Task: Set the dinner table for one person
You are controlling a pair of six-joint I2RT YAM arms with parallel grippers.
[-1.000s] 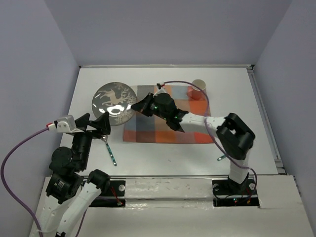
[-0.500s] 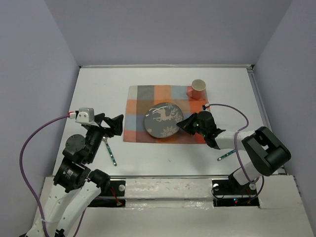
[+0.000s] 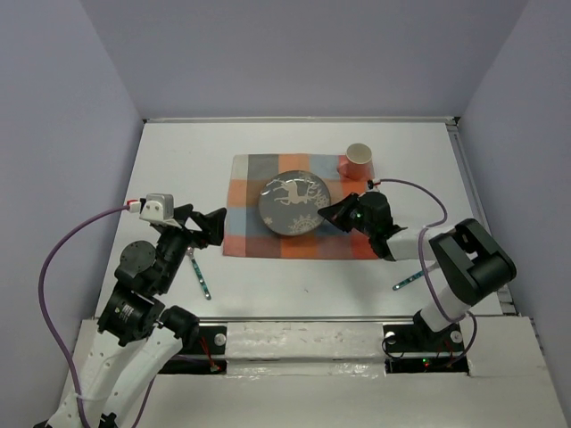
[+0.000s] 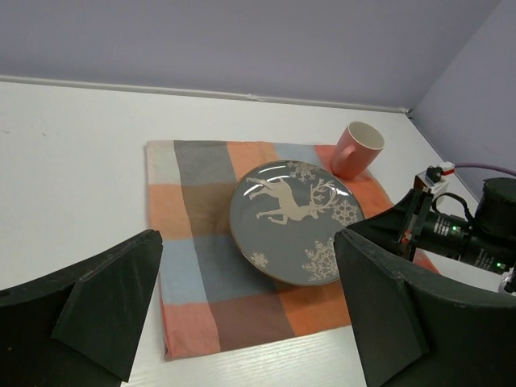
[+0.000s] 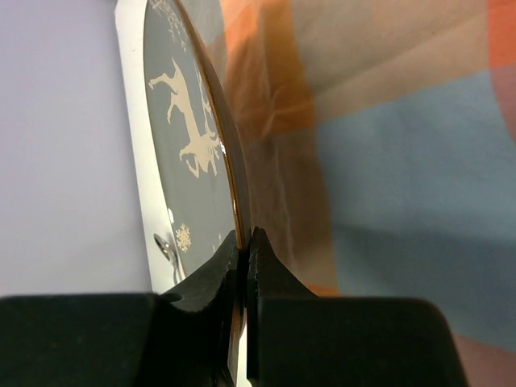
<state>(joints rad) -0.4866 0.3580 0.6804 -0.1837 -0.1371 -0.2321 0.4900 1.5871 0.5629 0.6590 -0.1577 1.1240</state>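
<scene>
From above, the stiff white table [image 3: 178, 160] is bearing a checked cloth [image 3: 250, 234] with a plate [image 3: 294, 203] over it; the left wrist camera is showing the left claw [image 4: 246, 238] gaping empty; the right wrist camera is showing the right claw [image 5: 244, 242] clamping the plate's rim, the sensible hold on something likely slippery and breakable.

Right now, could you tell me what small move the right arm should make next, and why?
Probably open the right gripper and release the plate: its jaws pinch the plate's rim, and the plate is roughly centred over the checked cloth. If it is not fully down, lower it flat first.
</scene>
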